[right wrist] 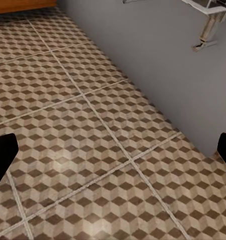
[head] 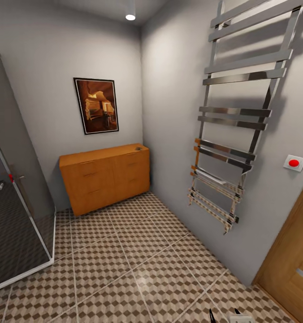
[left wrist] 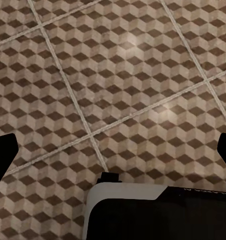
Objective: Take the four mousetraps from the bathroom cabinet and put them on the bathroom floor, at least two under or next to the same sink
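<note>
- A tiled bathroom is seen from the head camera. The cabinet (head: 106, 176), low, wide and orange-brown, is set against the far wall ahead, in the corner where that wall meets the right-hand wall.
- The cabinet's drawer fronts are seen shut. No mousetraps can be made out; they are judged to be inside.
- A small dark item is seen on the cabinet's top near its right end, too small to identify.
- The bathroom floor (head: 138, 269), patterned in brown, beige and white cubes, is stretched between the robot and the cabinet.
- The cabinet's long axis is laid across the view, left to right, and it is well apart from both arms.
- The left gripper (left wrist: 113, 150) is held wide, its dark fingertips at opposite edges of the wrist picture, with nothing between them, over floor tiles.
- The right gripper (right wrist: 113, 152) is likewise spread wide and unloaded, over tiles beside the grey wall.
- A chrome towel rail (head: 232, 134) is mounted on the right wall; a glass shower enclosure (head: 12, 202) is at the left.
- Neither arm is judged clearly nearer; an approach straight ahead is called for first.
</note>
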